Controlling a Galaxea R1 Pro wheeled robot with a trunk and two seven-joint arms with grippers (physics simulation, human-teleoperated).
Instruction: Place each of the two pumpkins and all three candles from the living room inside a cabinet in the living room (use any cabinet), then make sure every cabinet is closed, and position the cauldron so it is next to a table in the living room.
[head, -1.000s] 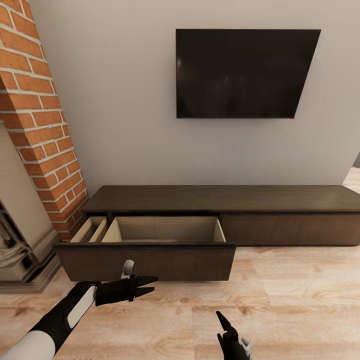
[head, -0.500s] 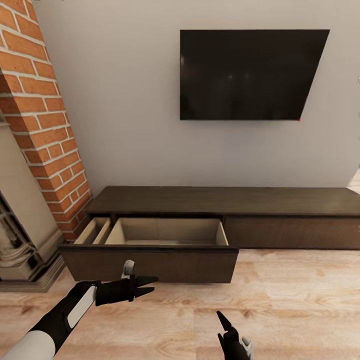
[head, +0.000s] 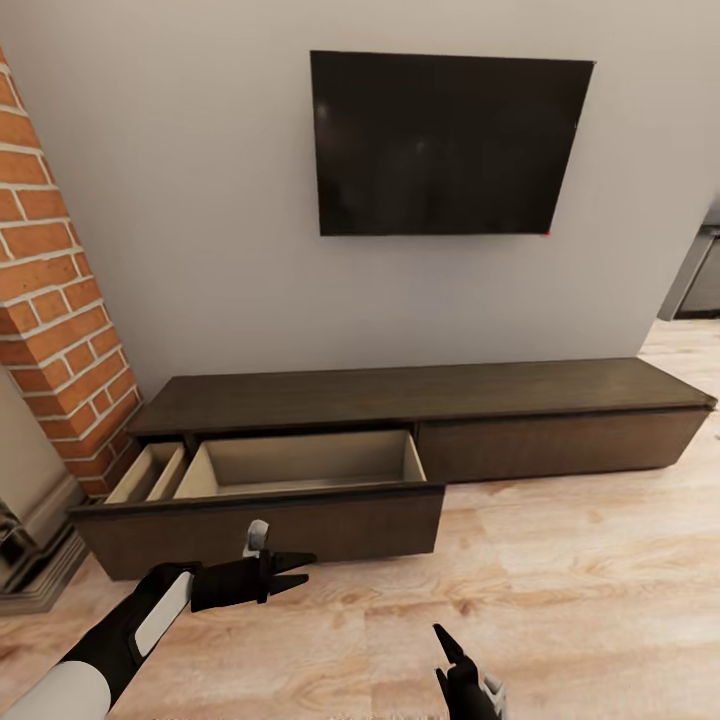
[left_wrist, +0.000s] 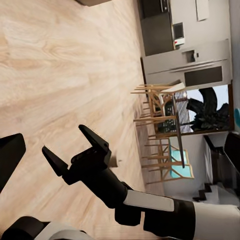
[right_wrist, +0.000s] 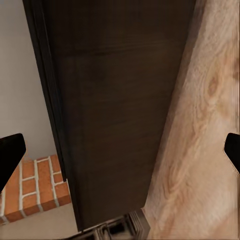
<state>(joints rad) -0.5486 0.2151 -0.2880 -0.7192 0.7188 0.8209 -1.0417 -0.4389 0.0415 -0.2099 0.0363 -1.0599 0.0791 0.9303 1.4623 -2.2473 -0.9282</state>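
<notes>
Camera swung right; cabinet (head: 420, 400) drawer open.

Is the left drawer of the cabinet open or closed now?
Open. The left drawer of the cabinet is pulled out, showing its pale inside.

Pale wood-plank floor (head: 600, 590). Long low dark-brown cabinet (head: 420, 392) stands directly on it, back against the grey wall, left end beside the brick column (head: 60, 330). Left drawer (head: 300, 470) pulled out over the floor; two pale compartments, narrow one at left, nothing visible in either. Cabinet top bare. Right drawer front flush.
</notes>
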